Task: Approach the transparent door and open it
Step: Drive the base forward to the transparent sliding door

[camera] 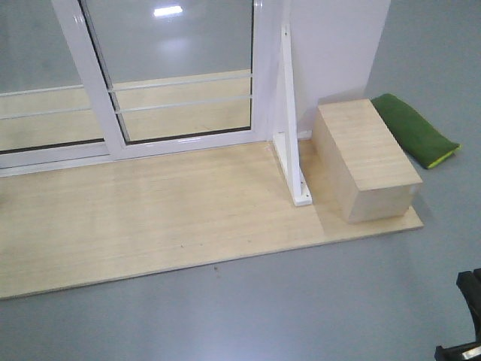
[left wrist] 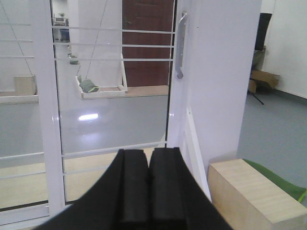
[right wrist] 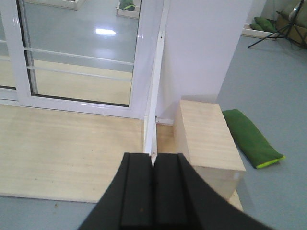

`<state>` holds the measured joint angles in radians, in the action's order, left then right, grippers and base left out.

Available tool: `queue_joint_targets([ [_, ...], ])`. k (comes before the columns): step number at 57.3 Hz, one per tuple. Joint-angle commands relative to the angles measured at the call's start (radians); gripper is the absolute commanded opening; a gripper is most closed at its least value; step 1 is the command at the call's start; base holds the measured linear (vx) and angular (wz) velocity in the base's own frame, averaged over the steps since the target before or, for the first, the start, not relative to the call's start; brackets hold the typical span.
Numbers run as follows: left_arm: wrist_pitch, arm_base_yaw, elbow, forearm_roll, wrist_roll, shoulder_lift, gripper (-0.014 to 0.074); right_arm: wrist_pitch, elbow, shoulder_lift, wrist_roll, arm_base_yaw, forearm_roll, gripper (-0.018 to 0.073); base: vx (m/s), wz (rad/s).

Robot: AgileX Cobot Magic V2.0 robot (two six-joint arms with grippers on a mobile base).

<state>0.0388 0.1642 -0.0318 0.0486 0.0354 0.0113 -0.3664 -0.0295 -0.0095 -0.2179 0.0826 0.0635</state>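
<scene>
The transparent door stands ahead in a glossy white frame, its clear glass crossed by thin white bars. Its curved grey bar handle is on the right stile, high and to the right of my left gripper. That gripper is shut on nothing and well short of the door. The front view shows only the door's lower part, closed against the white jamb. My right gripper is shut and empty, hanging over the grey floor short of the wooden platform in line with a white brace; the door lies beyond to its left.
A second barred glass panel sits left of the door. Right of the jamb, a white wall meets a slanted brace. A wooden box and a green bag lie there. A black robot part shows bottom right.
</scene>
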Motion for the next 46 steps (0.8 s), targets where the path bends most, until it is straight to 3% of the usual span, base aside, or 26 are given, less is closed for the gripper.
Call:
queue_joint_targets([
  [1,-0.087,0.005,-0.004,0.010,0.006,0.014,0.0003,0.076,-0.005,-0.016,-0.004,-0.005,0.000,-0.0003,0.59,0.24],
  [46,-0.087,0.005,-0.004,0.010,0.006,0.014,0.0003,0.076,-0.005,-0.016,-0.004,-0.005,0.000,-0.0003,0.56,0.24],
])
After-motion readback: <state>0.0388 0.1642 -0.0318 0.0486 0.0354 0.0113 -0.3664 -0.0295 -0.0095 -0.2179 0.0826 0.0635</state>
